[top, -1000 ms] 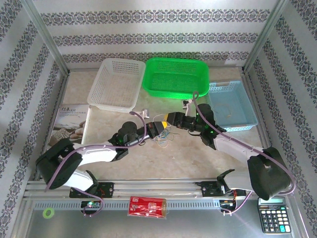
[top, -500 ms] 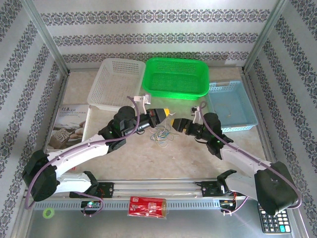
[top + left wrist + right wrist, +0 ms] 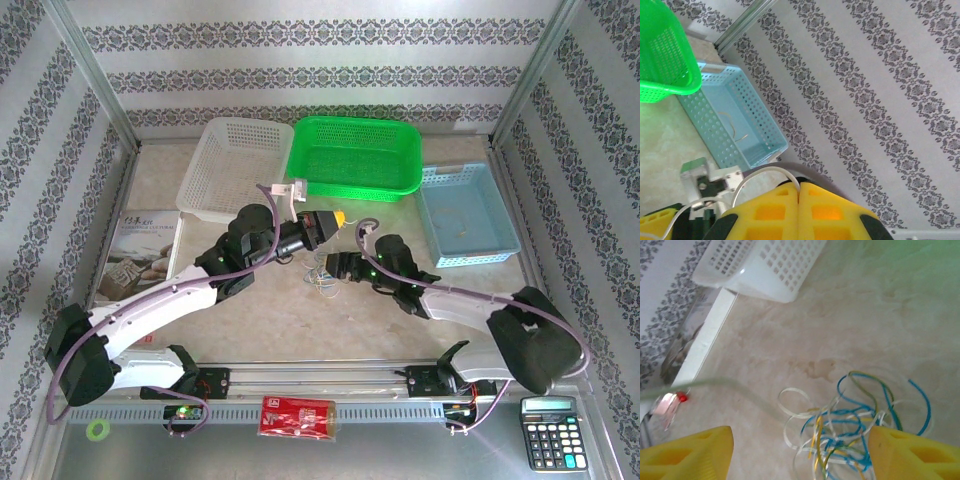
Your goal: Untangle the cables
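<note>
Cables (image 3: 840, 430) in one loose tangle on the bench (image 3: 290, 320): blue, yellow, green and cream-white loops crossed over each other. The tangle lies near the middle of the bench, in front of the green basket (image 3: 355, 155), between the ends of your two arms.

Your right gripper (image 3: 800, 440) is released. Its yellow fingers stand wide apart, one on each side of the tangle, and you cannot make out any strand touching them.

Your left gripper (image 3: 799, 192) is clenched, fingers pressed flat together. A cream-white strand (image 3: 762, 171) curves away from the seam at their tips, pinched there. In the right wrist view a blurred pale line runs from the tangle up and off to the left. In the top view the left gripper hangs near the green basket's front rim, apart from the tangle.

White basket (image 3: 230, 170) sits just beside the green one on its left, blue basket (image 3: 490, 205) on its right. A thin pale strand (image 3: 738, 134) lies on the blue basket's floor.

Booklet (image 3: 140, 250) lies at the bench's left edge. Calculator (image 3: 550, 440) and red packet (image 3: 298, 415) rest on the grey ledge in front of the arm bases.
</note>
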